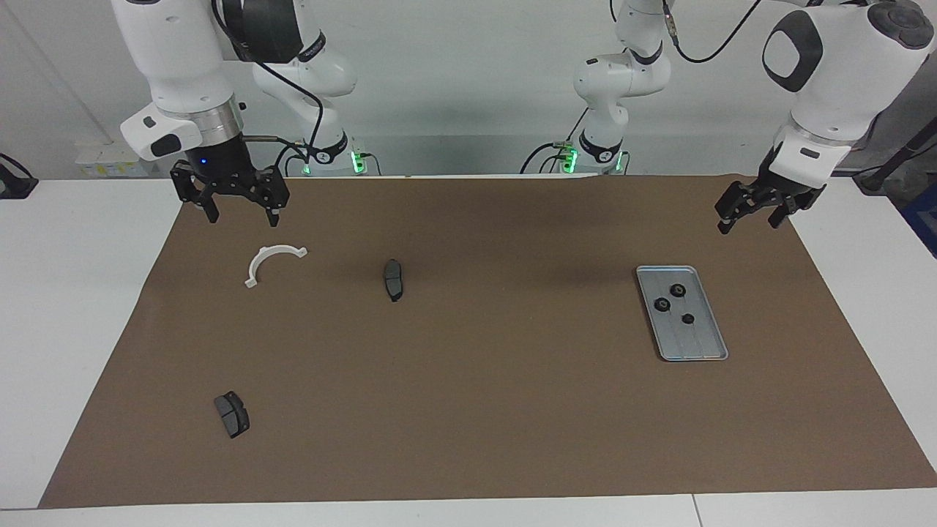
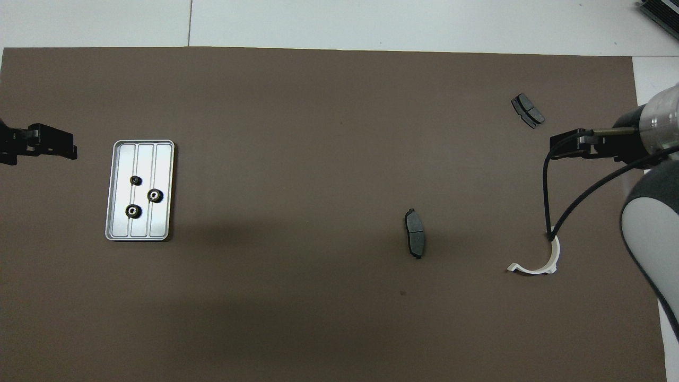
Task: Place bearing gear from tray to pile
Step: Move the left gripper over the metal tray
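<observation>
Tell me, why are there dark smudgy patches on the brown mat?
Those are soft shadows. In the overhead view a wide dim band lies on the mat beside the tray; in the facing view a faint one lies near the tray, nearer the robots. The tray's metal shines pale in both views. Little green lights glow at the arm bases in the facing view.

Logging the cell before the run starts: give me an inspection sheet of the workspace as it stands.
Surface: brown mat on white table.
Job's things: tray toward the left arm's end, holding three gears. Pile: white bracket, two brake pads, scattered toward the right arm's end.
Clutter: nothing seen.
Hands: left hand open, over the mat's corner; right hand open, over the mat near the bracket. Both empty.
Cables: black cable along the right arm.
Surroundings: white wall, green-lit arm bases.
</observation>
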Tool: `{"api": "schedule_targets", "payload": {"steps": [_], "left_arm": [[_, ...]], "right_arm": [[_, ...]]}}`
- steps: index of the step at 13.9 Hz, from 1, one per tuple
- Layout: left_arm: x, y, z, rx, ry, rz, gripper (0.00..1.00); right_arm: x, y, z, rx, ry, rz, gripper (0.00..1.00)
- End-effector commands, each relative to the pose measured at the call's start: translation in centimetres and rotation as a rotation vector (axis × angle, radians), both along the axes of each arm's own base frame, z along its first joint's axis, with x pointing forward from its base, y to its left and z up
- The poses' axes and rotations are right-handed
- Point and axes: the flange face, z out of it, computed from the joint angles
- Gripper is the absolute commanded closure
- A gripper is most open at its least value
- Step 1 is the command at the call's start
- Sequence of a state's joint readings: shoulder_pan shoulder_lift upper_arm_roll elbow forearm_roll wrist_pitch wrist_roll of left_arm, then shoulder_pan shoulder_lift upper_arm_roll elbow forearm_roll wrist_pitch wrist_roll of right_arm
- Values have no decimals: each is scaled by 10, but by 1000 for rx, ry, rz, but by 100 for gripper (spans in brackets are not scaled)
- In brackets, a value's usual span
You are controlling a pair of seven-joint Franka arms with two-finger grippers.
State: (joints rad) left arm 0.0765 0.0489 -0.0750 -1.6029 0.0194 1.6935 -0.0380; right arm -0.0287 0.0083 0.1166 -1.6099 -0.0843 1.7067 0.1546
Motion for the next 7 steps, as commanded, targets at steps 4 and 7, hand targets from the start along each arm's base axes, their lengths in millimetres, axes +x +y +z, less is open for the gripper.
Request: {"api": "schedule_targets", "payload": {"steps": [4, 7], "left_arm": [[-10, -2, 2, 21, -4, 0, 0], [-9, 3, 3, 21, -20, 10, 0]], "right_arm": [[-1, -1, 0, 21, 16, -14, 0], [-1, -1, -1, 20, 18, -14, 0]]}}
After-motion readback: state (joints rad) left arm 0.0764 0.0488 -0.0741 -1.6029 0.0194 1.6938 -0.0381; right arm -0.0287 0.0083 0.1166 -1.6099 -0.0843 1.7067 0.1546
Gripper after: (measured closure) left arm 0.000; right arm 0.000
